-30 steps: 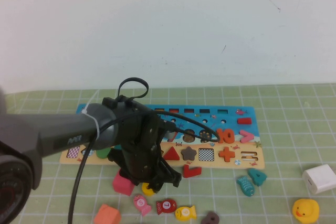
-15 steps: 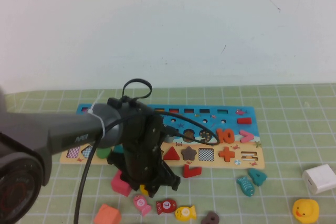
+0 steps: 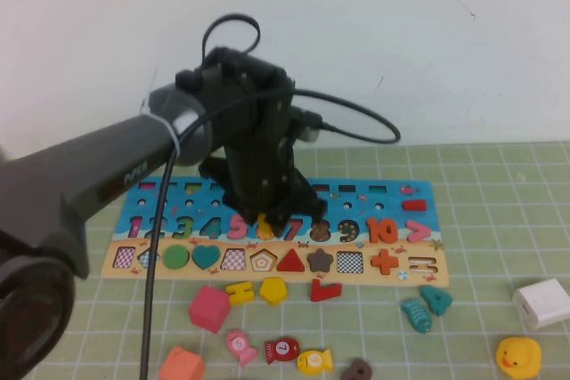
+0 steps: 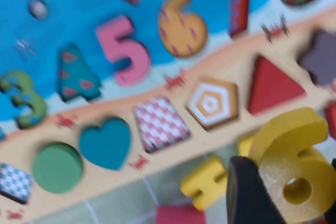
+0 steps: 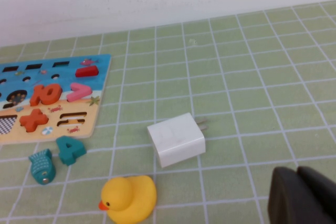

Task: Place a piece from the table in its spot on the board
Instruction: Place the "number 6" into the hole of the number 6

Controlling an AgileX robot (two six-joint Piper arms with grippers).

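The board (image 3: 419, 193) lies flat across the middle of the table. Its blue part (image 4: 79, 30) carries the numerals and its tan strip the shapes. My left gripper (image 3: 264, 222) is shut on the yellow piece "6" (image 3: 264, 230) and holds it high above the board, between the pink 5 and the red 7. In the left wrist view the piece (image 4: 286, 145) sits between the gripper's (image 4: 289, 182) dark fingers (image 4: 247, 192). The board's 6 recess (image 4: 181, 27) shows as a printed yellow 6, uncovered. My right gripper (image 5: 296, 195) is shut and empty over bare mat, off to the right.
Loose pieces lie in front of the board: a yellow bar piece (image 3: 240, 290), yellow pentagon (image 3: 273, 290), red L-shaped piece (image 3: 325, 290), pink cube (image 3: 209, 309), orange block (image 3: 182, 366), several number fish (image 3: 314, 361), and a teal 4 (image 3: 435, 298). A white charger (image 3: 542, 302) and rubber duck (image 3: 517, 356) are at the right.
My left gripper has risen from the table in front of the board with the yellow 6 and moved back over the board, between the 5 and 7. The yellow pieces below are uncovered.
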